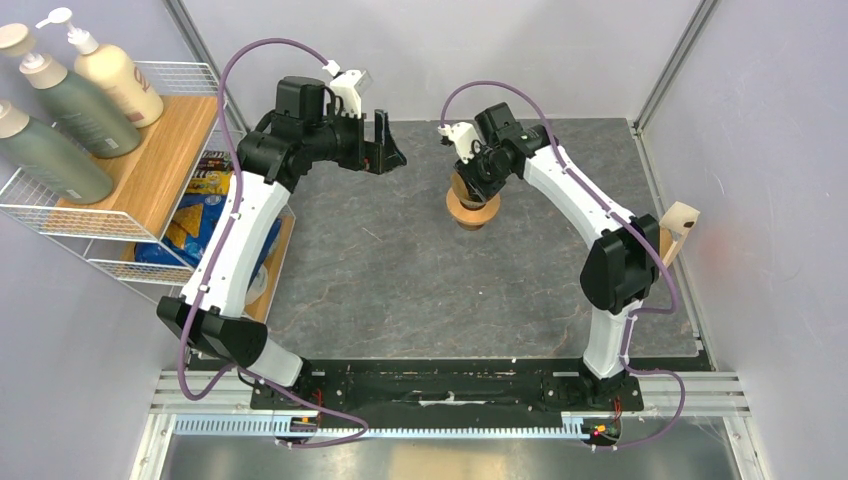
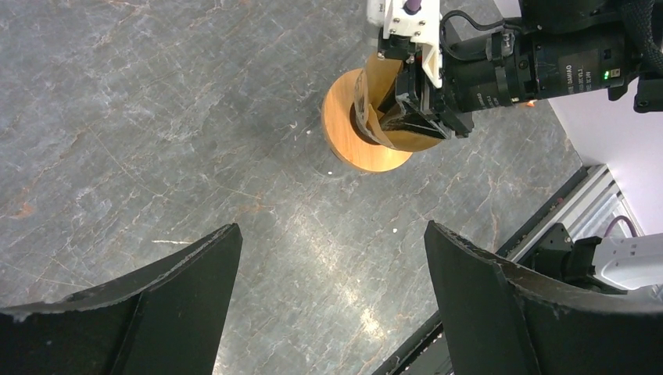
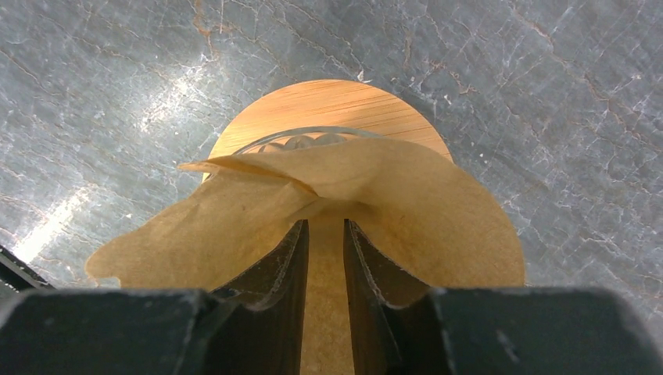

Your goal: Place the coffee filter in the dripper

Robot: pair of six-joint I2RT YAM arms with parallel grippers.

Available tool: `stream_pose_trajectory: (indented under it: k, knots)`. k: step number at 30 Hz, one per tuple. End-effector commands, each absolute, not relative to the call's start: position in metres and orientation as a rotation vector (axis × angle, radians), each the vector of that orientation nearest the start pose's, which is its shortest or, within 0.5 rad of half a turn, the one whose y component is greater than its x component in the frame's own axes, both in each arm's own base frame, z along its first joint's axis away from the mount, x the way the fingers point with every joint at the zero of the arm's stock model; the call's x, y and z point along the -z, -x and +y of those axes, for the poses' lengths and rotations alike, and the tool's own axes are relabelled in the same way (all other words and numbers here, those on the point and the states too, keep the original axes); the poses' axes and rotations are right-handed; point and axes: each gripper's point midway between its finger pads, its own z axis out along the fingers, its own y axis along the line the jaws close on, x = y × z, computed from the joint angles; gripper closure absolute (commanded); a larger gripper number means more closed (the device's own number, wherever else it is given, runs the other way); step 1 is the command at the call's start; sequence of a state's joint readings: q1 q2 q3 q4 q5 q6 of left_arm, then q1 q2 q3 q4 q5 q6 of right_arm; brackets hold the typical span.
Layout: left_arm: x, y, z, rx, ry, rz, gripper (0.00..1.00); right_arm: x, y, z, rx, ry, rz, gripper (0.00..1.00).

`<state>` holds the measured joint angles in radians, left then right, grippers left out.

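Status, left to right:

1. My left gripper (image 1: 388, 145) hangs above the table (image 1: 400, 280) to the left of the dripper. Its jaws stand wide apart and nothing is between them. It has no part in the current step.

2. My right gripper (image 3: 324, 226) is positioned near the middle of the far edge, directly over the dripper (image 1: 472, 212). Its jaws are slightly open inside the coffee filter (image 3: 406, 203), with no paper pinched between them.

3. The coffee filter spreads out to both sides of my right fingers and covers most of the dripper's mouth. In the right wrist view, the wood collar (image 3: 328, 105) and an arc of the glass rim (image 3: 305, 141) show beyond the paper. In the left wrist view, the lower part of the paper appears to sit inside the collar opening. Whether the tip touches the glass wall cannot be determined.

Progress assessment: pick-up and transport are complete. Insertion appears begun but not finished, as the paper is crumpled rather than lying against the cone.

Remaining: lower until seated, withdraw upward. Risk: the paper may cling to a finger and lift out
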<state>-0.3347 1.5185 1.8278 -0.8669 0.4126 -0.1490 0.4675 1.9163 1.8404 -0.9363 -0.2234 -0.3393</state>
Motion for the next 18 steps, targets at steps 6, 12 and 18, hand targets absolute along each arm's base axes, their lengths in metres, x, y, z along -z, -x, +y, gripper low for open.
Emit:
stream_pose_trajectory:
  k: [6, 12, 18]
  knots:
    - [-0.356, -0.356, -0.201, 0.725, -0.437, 2.080, 0.05, -0.162, -0.405, 0.228, -0.291, 1.137, 2.324, 0.70]
    - [-0.357, -0.354, -0.202, 0.736, -0.444, 2.078, 0.05, -0.183, -0.402, 0.233, -0.325, 1.135, 2.282, 0.69]
    - [-0.356, -0.353, -0.204, 0.752, -0.451, 2.080, 0.05, -0.213, -0.398, 0.240, -0.363, 1.124, 2.216, 0.65]
